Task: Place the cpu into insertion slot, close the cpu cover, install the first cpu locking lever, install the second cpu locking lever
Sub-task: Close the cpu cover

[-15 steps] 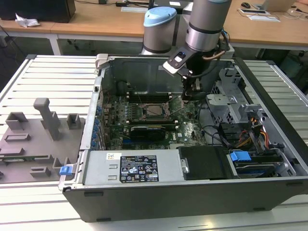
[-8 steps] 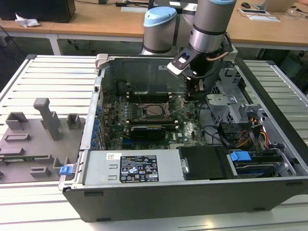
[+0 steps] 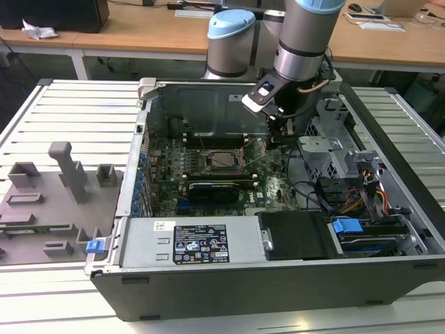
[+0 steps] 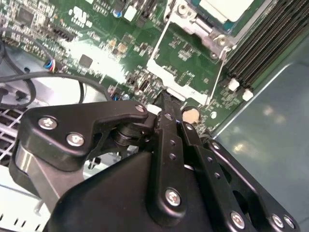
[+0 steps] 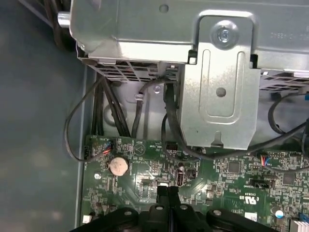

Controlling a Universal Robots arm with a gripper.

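The cpu (image 3: 224, 159) lies with its silver top up in the insertion slot (image 3: 212, 169) on the green board; its corner also appears in the second wrist view (image 4: 227, 7). The cpu cover (image 4: 199, 25) stands open as a metal frame on the socket's side toward the gripper. Two thin wire locking levers (image 4: 219, 72) (image 4: 161, 38) run along the socket's sides. My gripper (image 3: 272, 139) hangs to the exterior view's right of the socket, just above the board. In both wrist views its fingertips (image 5: 167, 190) (image 4: 164, 100) are shut with nothing visible between them.
The open computer case (image 3: 139, 202) lies on a slatted table. Black memory slots (image 4: 270, 34) flank the socket. A metal drive bracket (image 5: 217, 96) with black cables (image 5: 104, 111) and a coin battery (image 5: 118, 166) lie beyond the fingertips. A grey fixture tray (image 3: 49, 202) sits outside the case.
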